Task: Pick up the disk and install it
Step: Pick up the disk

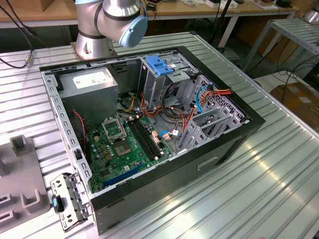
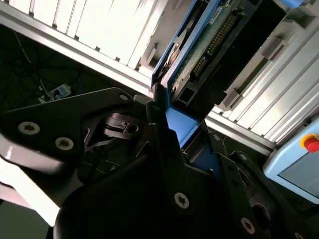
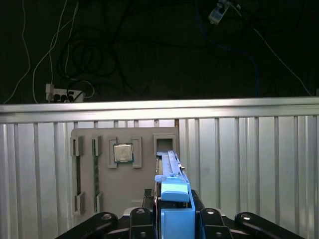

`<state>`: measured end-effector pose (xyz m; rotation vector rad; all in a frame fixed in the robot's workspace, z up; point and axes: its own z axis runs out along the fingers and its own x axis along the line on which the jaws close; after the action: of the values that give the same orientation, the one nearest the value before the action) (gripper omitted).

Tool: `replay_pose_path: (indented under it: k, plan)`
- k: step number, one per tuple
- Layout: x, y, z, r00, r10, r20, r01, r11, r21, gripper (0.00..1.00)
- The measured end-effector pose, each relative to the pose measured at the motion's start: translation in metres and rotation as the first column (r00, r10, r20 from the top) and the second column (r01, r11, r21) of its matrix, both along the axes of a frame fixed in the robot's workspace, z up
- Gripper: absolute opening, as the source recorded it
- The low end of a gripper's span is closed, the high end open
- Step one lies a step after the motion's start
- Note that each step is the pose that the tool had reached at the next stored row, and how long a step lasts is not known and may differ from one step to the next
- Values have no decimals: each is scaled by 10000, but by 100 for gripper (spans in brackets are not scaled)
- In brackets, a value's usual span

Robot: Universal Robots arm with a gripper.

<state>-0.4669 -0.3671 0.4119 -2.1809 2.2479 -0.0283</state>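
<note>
Claw (image 3: 172, 206) clamped on the blue plastic end of the flat dark disk with blue side rails (image 3: 171, 167), edge-up near the grey slotted holder plate (image 3: 124, 184) (plastic grip presumably spares its green circuit board (image 2: 209, 37)).

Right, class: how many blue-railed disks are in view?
1: the disk, held in the jaws of the gripper in both wrist views. Others may be hidden inside the computer case.
</note>
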Motion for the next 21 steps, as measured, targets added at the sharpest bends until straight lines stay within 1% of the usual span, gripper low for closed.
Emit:
replay_pose_path:
  k: [9,12,15,19,21]
  plan:
    - [1,0,166,10000,0,-4,0,10000,-1,37]
    - [1,0,212,10000,0,-4,0,10000,0,37]
    - [2,0,300,10000,0,-6,0,10000,0,37]
    - [2,0,366,10000,0,-9,0,10000,0,37]
    - [2,0,412,10000,0,-11,0,10000,0,37]
